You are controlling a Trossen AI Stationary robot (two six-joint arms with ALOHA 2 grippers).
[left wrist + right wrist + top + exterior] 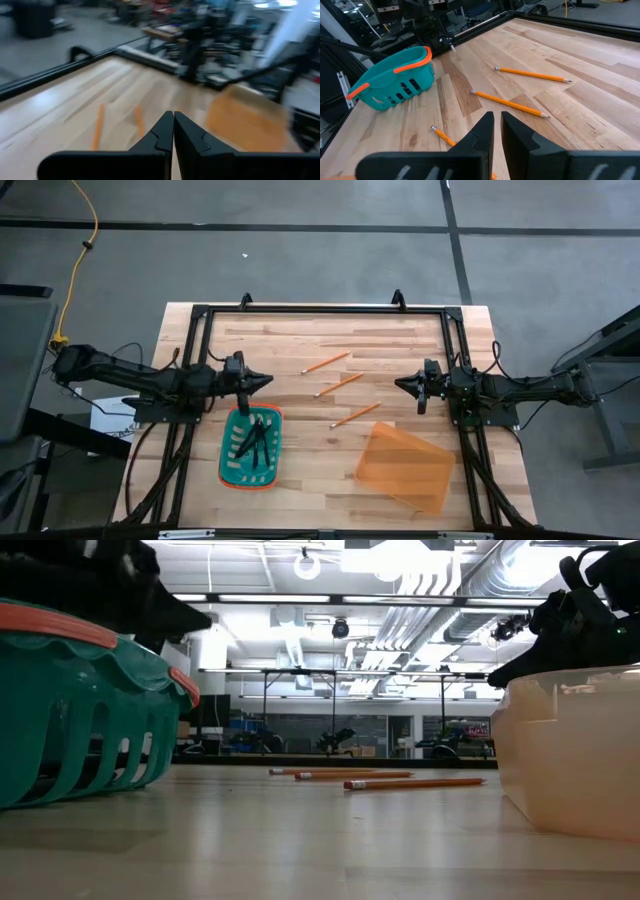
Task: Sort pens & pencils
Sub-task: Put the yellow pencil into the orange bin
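Note:
Three orange-yellow pencils [325, 362] [340, 385] [355, 415] lie flat on the wooden table between the two arms. They are spread apart and slant the same way. The dark pens [255, 442] lie inside a teal basket [228, 470] with an orange rim, near the left arm. My left gripper [268, 380] hovers shut just beyond the basket's far rim and holds nothing. My right gripper [398, 383] is also shut and empty, to the right of the pencils. The right wrist view shows all three pencils [510, 103] ahead of it.
A clear orange bin [405, 468] sits near the table's near right part, close under the right arm. A black frame rail [320, 309] runs round the tabletop. Bare wood lies between the pencils and the far rail.

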